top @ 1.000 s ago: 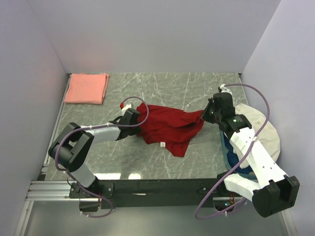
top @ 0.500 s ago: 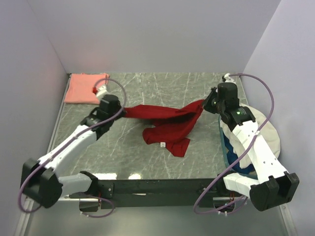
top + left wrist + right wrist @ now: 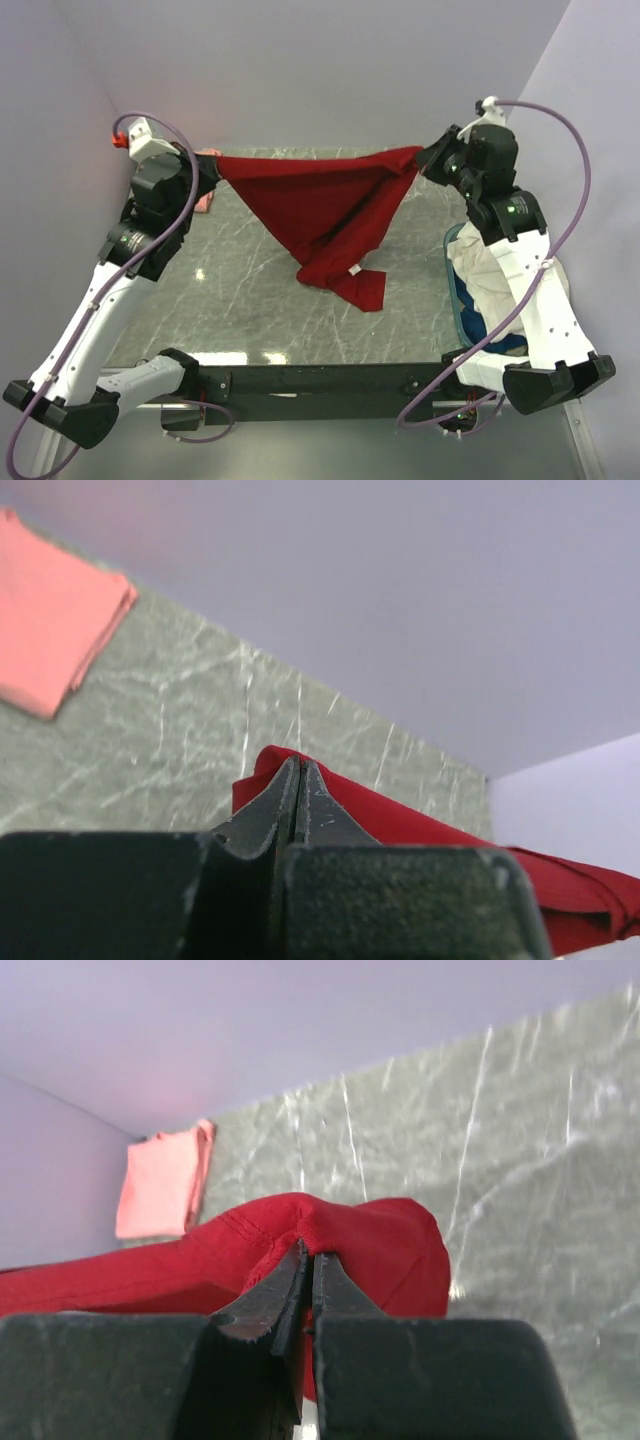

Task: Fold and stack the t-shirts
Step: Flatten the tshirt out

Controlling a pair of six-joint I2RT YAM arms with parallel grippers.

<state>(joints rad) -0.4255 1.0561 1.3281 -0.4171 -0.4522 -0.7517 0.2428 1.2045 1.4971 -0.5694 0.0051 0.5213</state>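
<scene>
Red shirt point(image 3: 320, 205) hangs stretched left-right near back wall point(image 3: 320, 80), tail touching desk point(image 3: 250, 295) middle. Left hand point(image 3: 210, 163) and right hand point(image 3: 427, 156), out over the desk's side edges, each clamped on an upper corner. Pink shirt point(image 3: 50, 630) folded far-left.

From above, the salmon-pink t-shirt point(image 3: 205, 202) is almost wholly hidden behind the left gripper point(image 3: 208, 165) and its wrist; only a sliver shows. The left wrist view cuts off that shirt's left part. The tips of the left gripper and the right gripper point(image 3: 428, 158) are buried in the deep red t-shirt point(image 3: 320, 205) in the top view. A small white tag point(image 3: 353, 271) on it is too small to read. The red cloth runs off the right edge of the left wrist view and the left edge of the right wrist view, where blurred gripper bodies cover its lower part. A white cloth point(image 3: 466, 262) and something blue point(image 3: 462, 305) lie partly under the right arm, their shapes unclear.
</scene>
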